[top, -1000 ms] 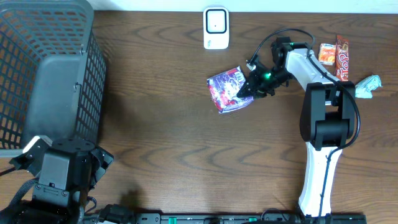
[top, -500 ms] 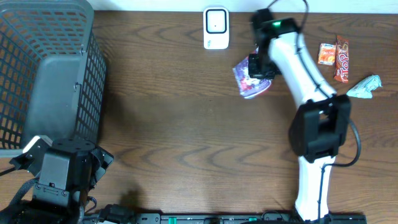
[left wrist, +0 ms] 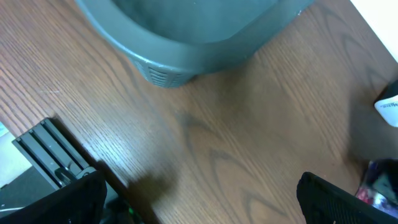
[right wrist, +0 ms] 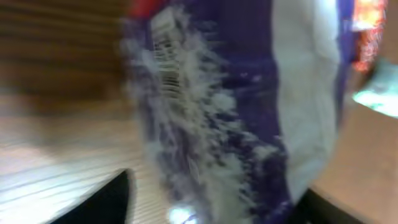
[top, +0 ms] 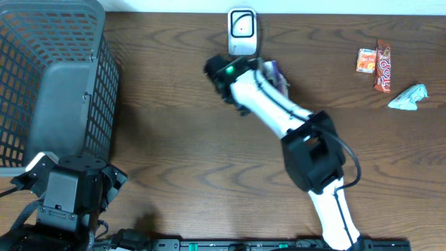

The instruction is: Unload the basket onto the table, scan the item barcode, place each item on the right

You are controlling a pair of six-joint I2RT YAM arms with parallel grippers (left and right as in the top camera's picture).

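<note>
Packet (right wrist: 236, 112) of purple foil at the scanner (top: 242, 31), seen from three cameras. In the overhead view the right arm reaches to the middle of the table (top: 174, 139). The packet shows only as a purple sliver just beside the arm's white link, near the scanner and in front of it.

The right wrist view is heavily blurred. The packet fills the frame between the two dark fingers of the right gripper (right wrist: 214, 186), whose jaws stand wide apart with no pinch on the foil evident. Whether the packet rests on the table or hangs free cannot be told. A striped patch (right wrist: 163, 28) near its upper edge is probably the barcode.

The left gripper (left wrist: 200, 180) hangs fully open and empty over bare wood, beside the basket (top: 21, 70) and well apart from the packet.

Progress, as a judgement: the approach is done, since the item is at the scanner. No frame shows the barcode facing the scanner window, so the reading itself counts as not yet confirmed. Three other snacks (top: 382, 65) lie untouched at the far right.
</note>
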